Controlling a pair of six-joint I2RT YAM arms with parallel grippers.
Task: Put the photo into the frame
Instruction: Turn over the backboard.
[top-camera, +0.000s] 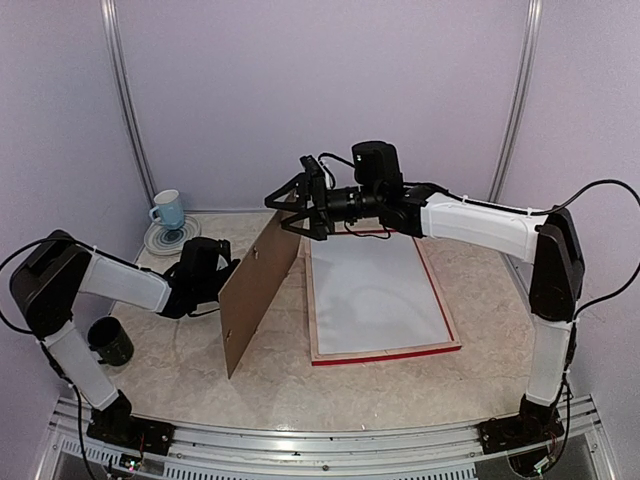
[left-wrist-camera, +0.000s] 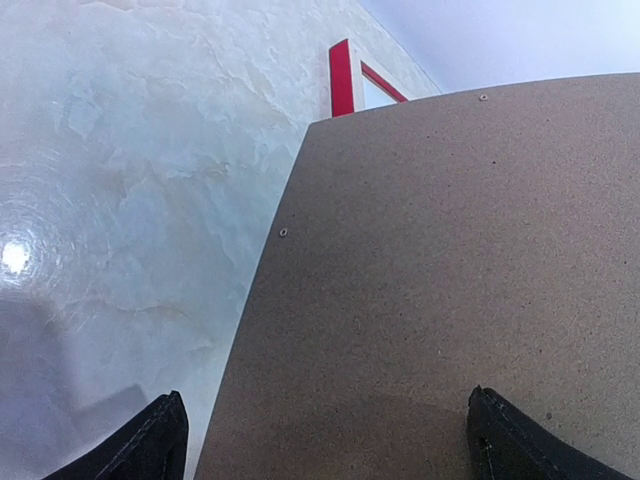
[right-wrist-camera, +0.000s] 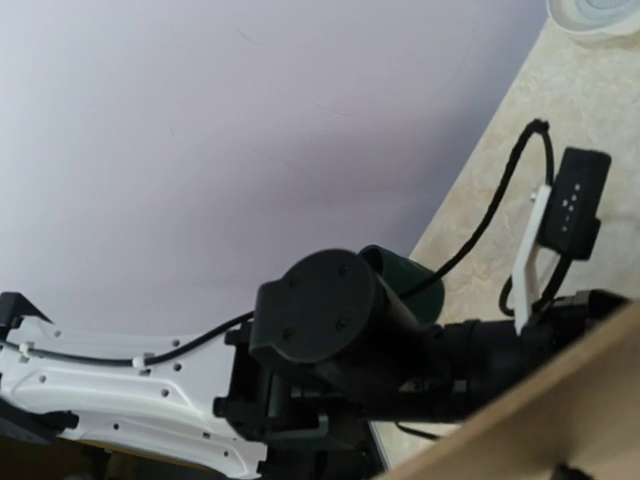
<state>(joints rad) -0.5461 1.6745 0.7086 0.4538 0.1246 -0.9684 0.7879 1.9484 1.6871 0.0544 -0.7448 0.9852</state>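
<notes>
The frame (top-camera: 385, 354) lies flat on the table's right half, pale wood back up and red edges showing; one red corner of the frame (left-wrist-camera: 341, 78) shows in the left wrist view. A white sheet (top-camera: 375, 290) fills its opening; I cannot tell whether this is the photo's plain back. A brown backing board (top-camera: 258, 295) stands tilted on its lower edge left of the frame. My left gripper (top-camera: 222, 275) is open behind the board, its fingers (left-wrist-camera: 160, 440) spread wide against the board's face (left-wrist-camera: 450, 280). My right gripper (top-camera: 297, 212) is open around the board's top corner.
A blue cup (top-camera: 168, 209) stands on a saucer (top-camera: 172, 240) at the back left. A dark green mug (top-camera: 112, 342) sits beside the left arm; the same mug (right-wrist-camera: 400, 280) shows behind that arm in the right wrist view. Lilac walls close the back and sides.
</notes>
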